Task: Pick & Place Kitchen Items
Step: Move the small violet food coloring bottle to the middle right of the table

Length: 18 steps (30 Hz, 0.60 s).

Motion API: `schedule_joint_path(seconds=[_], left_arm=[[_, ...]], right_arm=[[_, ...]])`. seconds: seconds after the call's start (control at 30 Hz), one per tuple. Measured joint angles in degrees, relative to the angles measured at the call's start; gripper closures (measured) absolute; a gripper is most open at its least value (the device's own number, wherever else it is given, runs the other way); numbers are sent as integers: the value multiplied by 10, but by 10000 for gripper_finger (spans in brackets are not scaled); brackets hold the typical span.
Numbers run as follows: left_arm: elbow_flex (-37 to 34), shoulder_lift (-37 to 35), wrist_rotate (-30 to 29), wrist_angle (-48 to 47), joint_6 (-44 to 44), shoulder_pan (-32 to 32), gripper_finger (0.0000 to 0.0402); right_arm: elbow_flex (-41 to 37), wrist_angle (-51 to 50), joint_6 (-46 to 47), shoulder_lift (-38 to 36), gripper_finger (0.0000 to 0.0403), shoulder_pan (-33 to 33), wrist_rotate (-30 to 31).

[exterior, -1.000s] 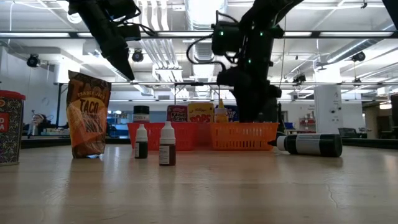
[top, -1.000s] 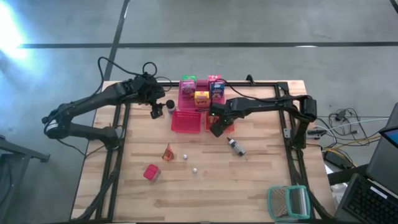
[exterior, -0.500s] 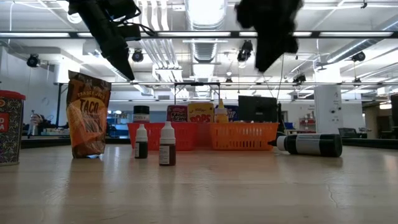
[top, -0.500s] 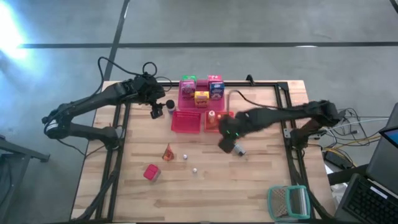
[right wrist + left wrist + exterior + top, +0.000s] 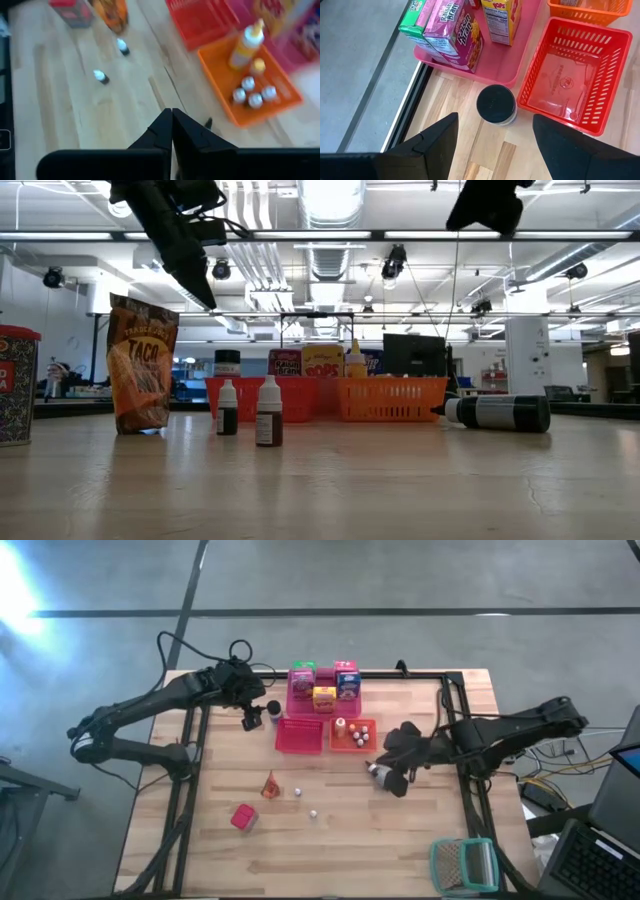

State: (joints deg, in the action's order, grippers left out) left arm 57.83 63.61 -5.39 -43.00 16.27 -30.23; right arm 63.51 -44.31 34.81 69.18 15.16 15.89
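Observation:
Colourful cartons (image 5: 322, 686) stand on a pink tray (image 5: 300, 708) at the far middle. Small bottles and pale round pieces (image 5: 250, 95) sit in an orange basket (image 5: 373, 736). A dark bottle (image 5: 377, 774) lies on its side on the table. Two tiny dropper bottles (image 5: 297, 792), a taco bag (image 5: 270, 785) and a red tin (image 5: 243, 817) stand nearer the front. My left gripper (image 5: 495, 120) hangs open above a dark-lidded jar (image 5: 496, 104), a finger on either side, touching nothing. My right gripper (image 5: 171, 117) is shut and holds nothing, high above the lying bottle.
A red basket (image 5: 300, 748) stands left of the orange one. A teal-framed wire-mesh thing (image 5: 463, 865) lies at the near right corner. Bare wood spreads across the table's near half.
My right gripper has risen out of the orange basket and swung toward the table's right and near side, turning as it went; it now hangs high above the lying bottle. The basket's contents have stayed in place.

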Motion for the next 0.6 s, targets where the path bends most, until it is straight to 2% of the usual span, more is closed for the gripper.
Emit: schedule_joint_path(seconds=[0.2,0.53,0.6], left_arm=[[0,0,0,0,-6,0,140],[0,1,0,17,-28,0,140],[0,2,30,37,-52,0,140]], right_arm=[[-79,94,-39,-66,394,-3,-1],[-121,91,-20,-111,394,-8,29],[-122,92,-20,-111,394,-7,46]])
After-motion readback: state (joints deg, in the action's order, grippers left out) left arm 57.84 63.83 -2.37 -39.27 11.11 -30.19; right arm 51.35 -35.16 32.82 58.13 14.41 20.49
